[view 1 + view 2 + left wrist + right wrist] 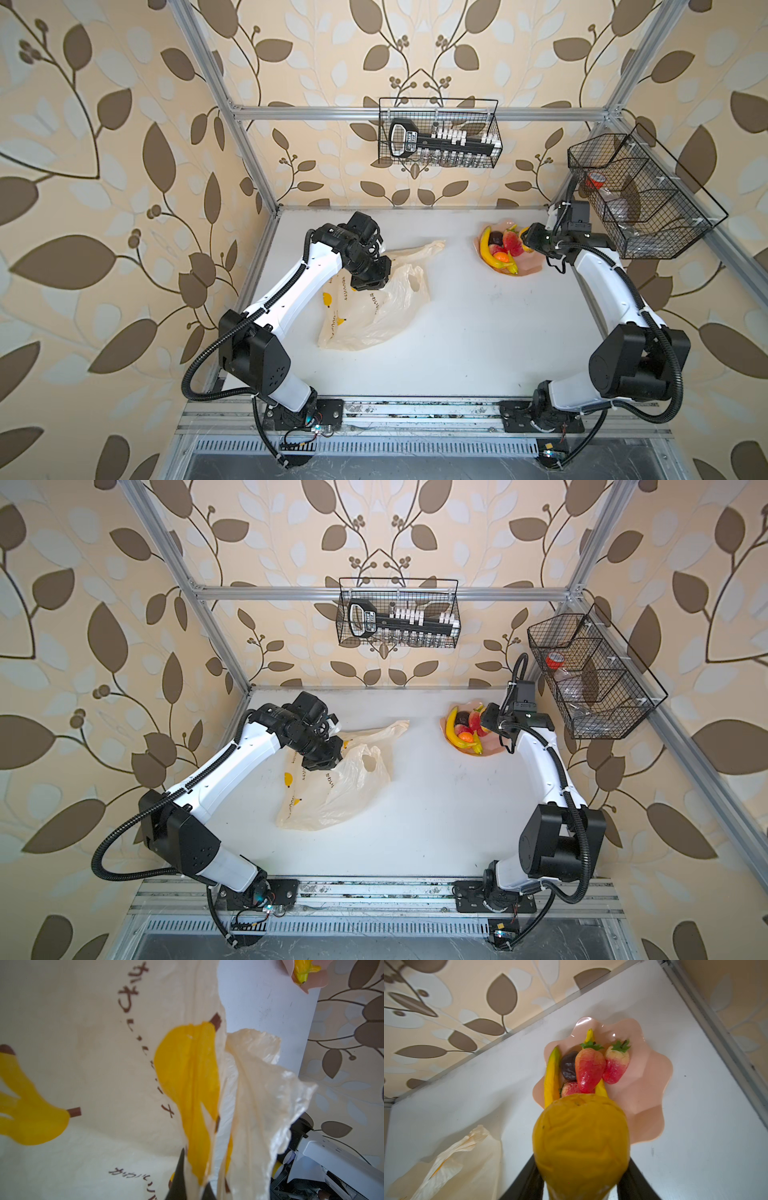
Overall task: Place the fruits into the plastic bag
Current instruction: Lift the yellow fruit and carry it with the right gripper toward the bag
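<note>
Right wrist view showed the right gripper clamped on a yellow pear, one dark finger pressed against each flank of the fruit. In both top views that arm stretched forward along the right edge of the white table, its forearm angled inward and its wrist turned left, so the gripper sat at the right side of the pink wavy-edged plate. Whether the pear touched the plate could not be told.

Beyond the pear, the rest of the fruits lay heaped on the plate: two red strawberries side by side, a dark purple-brown piece touching the nearer one, a long yellow banana along the plate's rim, and a second banana tip behind them. A top view also showed a small orange among them.

Across the table, the left arm rose from its base, bent at the elbow, and pointed its wrist down over the plastic bag. Its camera showed the left gripper pinched together on a gathered fold of the bag's upper edge, lifting it off the table. The bag lay crumpled left of centre, well apart from the plate and the pear.
</note>
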`<state>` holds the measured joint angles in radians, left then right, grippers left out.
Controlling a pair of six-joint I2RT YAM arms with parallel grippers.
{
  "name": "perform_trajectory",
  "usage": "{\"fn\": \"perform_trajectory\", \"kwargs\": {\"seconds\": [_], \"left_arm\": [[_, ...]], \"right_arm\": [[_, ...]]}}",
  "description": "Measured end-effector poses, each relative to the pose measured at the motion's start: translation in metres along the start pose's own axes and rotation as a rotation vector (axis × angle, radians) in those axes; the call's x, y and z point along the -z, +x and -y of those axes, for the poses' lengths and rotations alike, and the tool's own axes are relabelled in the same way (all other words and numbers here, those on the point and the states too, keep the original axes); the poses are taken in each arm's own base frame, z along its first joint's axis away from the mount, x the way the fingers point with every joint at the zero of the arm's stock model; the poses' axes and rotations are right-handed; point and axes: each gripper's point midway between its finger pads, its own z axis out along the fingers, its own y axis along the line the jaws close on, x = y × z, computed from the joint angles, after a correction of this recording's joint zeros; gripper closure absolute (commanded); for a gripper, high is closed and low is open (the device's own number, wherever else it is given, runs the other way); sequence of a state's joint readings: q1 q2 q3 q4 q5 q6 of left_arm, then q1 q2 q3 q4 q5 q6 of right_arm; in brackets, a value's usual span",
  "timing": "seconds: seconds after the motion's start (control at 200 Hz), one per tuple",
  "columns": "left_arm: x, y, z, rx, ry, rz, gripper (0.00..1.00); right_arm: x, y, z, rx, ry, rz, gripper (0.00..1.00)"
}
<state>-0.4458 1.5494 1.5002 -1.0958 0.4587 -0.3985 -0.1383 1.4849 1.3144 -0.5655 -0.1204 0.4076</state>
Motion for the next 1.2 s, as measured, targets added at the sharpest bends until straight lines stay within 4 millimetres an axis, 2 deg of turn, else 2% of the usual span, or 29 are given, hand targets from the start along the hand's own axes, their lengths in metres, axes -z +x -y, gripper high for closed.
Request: {"fn": "perform_trajectory", "kwargs": {"seconds": [0.21, 0.485, 0.62, 0.955, 1.2], "left_arm": [[0.002, -0.001, -0.003, -0.025, -0.021, 0.007, 1.00], [0.010, -0.001, -0.001, -0.051, -0.032, 0.011, 1.00], [0.011, 0.000, -0.002, -0.064, -0.041, 0.010, 1.00], [0.015, -0.003, 0.001, -0.087, -0.041, 0.022, 1.00], [0.015, -0.002, 0.001, -0.087, -0.042, 0.022, 1.00]], "right_arm": [[0.000, 0.031, -0.016, -0.062, -0.124, -0.051, 0.66], [0.027, 0.069, -0.037, -0.156, -0.291, -0.060, 0.67], [0.032, 0.084, -0.045, -0.215, -0.372, -0.083, 0.66], [0.026, 0.104, -0.059, -0.318, -0.500, -0.150, 0.68], [0.023, 0.114, -0.098, -0.305, -0.603, -0.200, 0.69]]}}
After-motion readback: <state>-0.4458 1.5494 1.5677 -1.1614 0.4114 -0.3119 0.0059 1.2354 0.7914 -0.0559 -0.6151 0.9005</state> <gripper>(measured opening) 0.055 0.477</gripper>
